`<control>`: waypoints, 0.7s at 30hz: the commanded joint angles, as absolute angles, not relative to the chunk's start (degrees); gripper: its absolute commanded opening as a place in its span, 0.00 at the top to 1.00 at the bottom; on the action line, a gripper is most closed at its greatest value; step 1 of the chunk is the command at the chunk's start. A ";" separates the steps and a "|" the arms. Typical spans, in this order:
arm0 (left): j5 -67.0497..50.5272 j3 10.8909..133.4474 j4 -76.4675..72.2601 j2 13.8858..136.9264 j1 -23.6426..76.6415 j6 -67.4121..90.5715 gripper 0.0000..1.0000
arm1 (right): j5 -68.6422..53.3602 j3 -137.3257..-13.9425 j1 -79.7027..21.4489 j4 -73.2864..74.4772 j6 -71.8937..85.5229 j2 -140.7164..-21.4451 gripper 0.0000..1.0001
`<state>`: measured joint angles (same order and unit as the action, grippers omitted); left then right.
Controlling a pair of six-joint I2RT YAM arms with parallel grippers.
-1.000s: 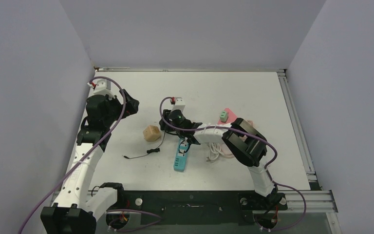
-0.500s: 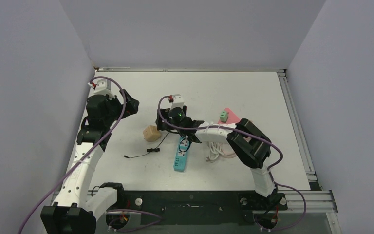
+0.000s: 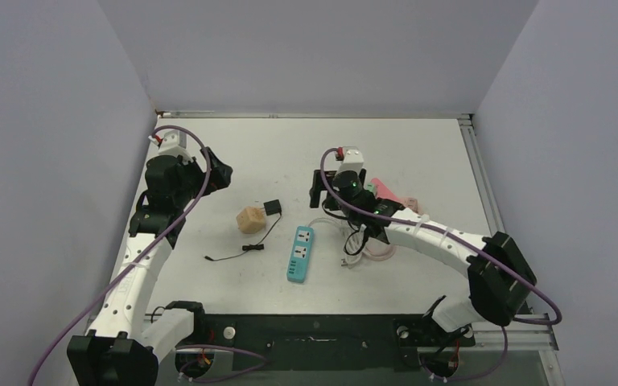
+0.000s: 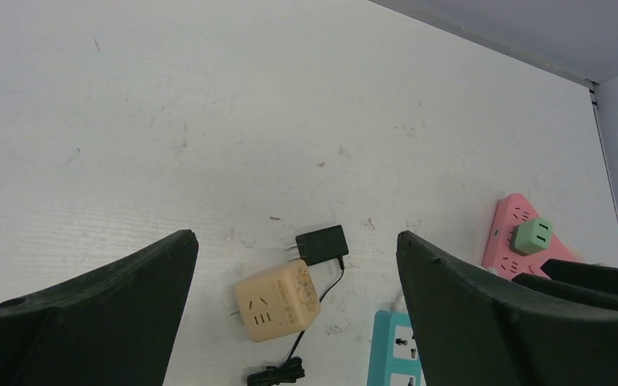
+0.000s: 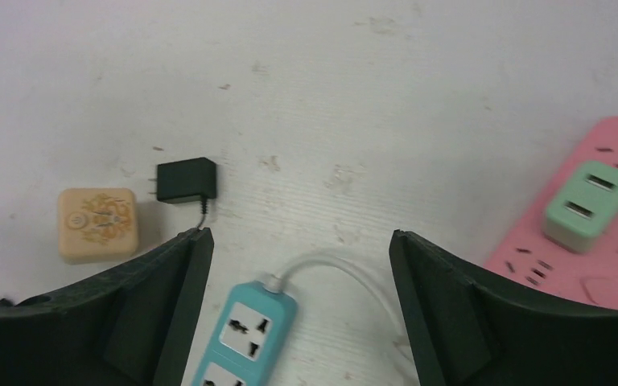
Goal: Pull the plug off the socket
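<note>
1. Black plug (image 5: 185, 180) lies loose on the tabletop (image 5: 370, 80), just beside the tan socket (image 5: 96, 224).
2. Right gripper (image 5: 296, 238) gapes empty, and the plug lies near, to its left.
3. Left gripper (image 4: 296, 238) gapes empty too, farther off.

The black plug (image 5: 185, 180) lies loose just beside the tan cube (image 5: 96, 224), apart from the teal socket strip (image 5: 240, 338).

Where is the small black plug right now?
Top view: black plug lies left of centre, just beyond the beige cube adapter, apart from the teal power strip.
</note>
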<state>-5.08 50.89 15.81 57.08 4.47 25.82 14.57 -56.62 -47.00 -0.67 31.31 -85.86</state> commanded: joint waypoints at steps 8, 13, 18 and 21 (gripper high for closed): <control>-6.57 51.61 13.25 57.43 4.83 25.71 0.09 | 15.65 -45.68 -40.83 21.78 35.58 -69.01 0.25; -7.41 51.76 13.23 58.16 4.92 25.88 0.09 | 11.94 -42.43 -40.17 23.39 36.53 -66.30 0.31; -7.29 51.77 13.34 58.36 5.01 26.01 0.09 | 10.40 -41.40 -40.17 21.78 36.25 -67.47 0.36; -7.13 51.77 13.42 58.30 5.10 25.93 0.09 | 9.97 -42.17 -40.17 20.77 35.99 -69.49 0.41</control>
